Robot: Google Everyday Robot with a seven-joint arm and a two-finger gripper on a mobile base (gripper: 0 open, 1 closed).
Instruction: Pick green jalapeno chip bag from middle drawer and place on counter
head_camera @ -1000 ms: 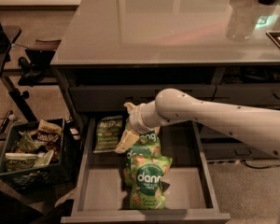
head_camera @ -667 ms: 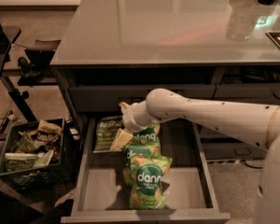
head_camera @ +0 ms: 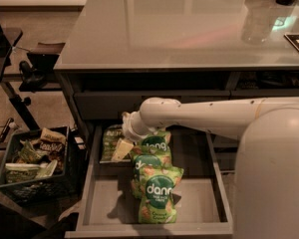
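**A:** Where is the end effector (head_camera: pixel 121 150) sitting?

**B:** It is hanging at the back left of the wide, shallow grey middle drawer (head_camera: pixel 97 203), on the smooth white arm (head_camera: pixel 209 116) that is extending in from the right. Its pale tip is lying over the right edge of the flat, dull yellowish-green jalapeno chip bag (head_camera: pixel 109 142). It is open, gripping nothing.

**A:** Why there?

**B:** I am judging that the bag is lying flat in the back corner, with the puffy bright green "dang" bags (head_camera: pixel 157 200) crowding its right side, so coming down from above is suiting it best.

**A:** Counts?

**B:** One jalapeno bag and three "dang" bags, running front to back in one open drawer. Above, the large glossy grey counter surface (head_camera: pixel 179 34) is waiting as the drop-off. On the floor to the left, one black plastic crate (head_camera: pixel 40 185) is holding assorted snack packets.
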